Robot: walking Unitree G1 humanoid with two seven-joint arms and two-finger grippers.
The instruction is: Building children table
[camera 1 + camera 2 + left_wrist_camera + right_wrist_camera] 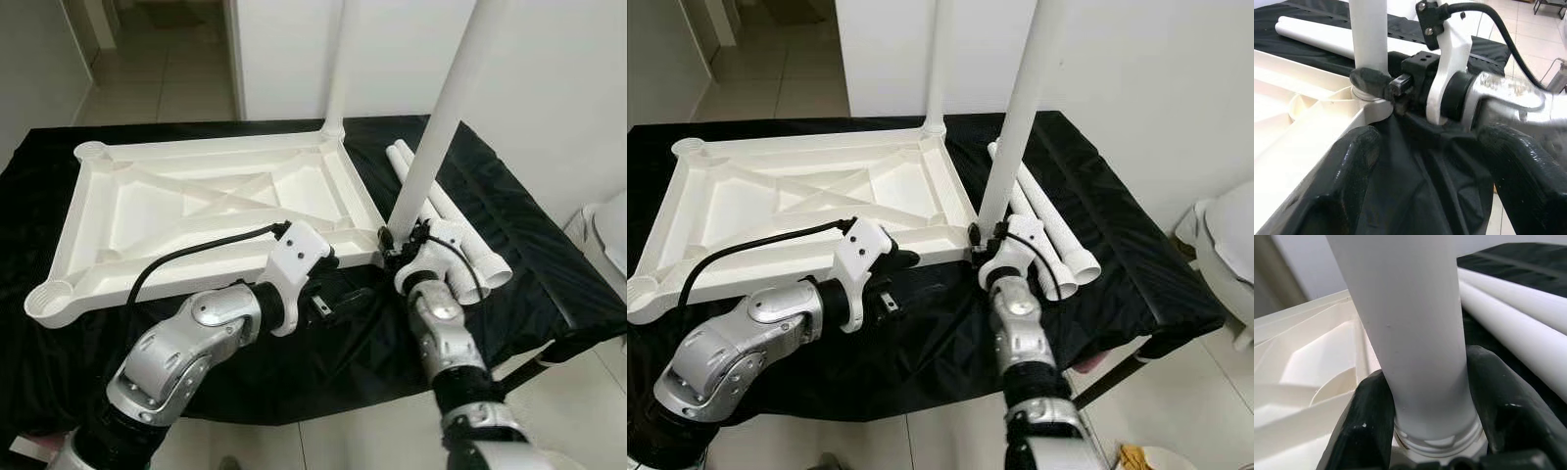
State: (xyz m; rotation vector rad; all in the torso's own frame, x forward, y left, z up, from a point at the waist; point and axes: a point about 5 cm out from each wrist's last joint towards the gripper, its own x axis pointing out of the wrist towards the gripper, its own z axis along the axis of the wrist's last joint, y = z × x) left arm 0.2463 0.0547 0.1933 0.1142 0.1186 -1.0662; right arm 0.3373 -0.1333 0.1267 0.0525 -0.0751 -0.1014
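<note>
While the white tabletop (pixel 211 211) lay upside down on the black-draped table (pixel 529 255), the head views showed one leg (pixel 336 69) standing in its far right corner socket and another leg (pixel 439 122) upright at the near right corner, both tops cut off by the frame. Two loose legs (pixel 1053 230) lay just beside that corner. The right gripper (pixel 397 240) met the near leg at its base; the left gripper (pixel 338 304) hovered over the cloth by the near edge, fingers hard to make out there. Seen from the left wrist, its fingers (pixel 1342 186) stood apart around nothing. Seen from the right wrist, black fingers (pixel 1369 426) clamped the leg just above the socket
</note>
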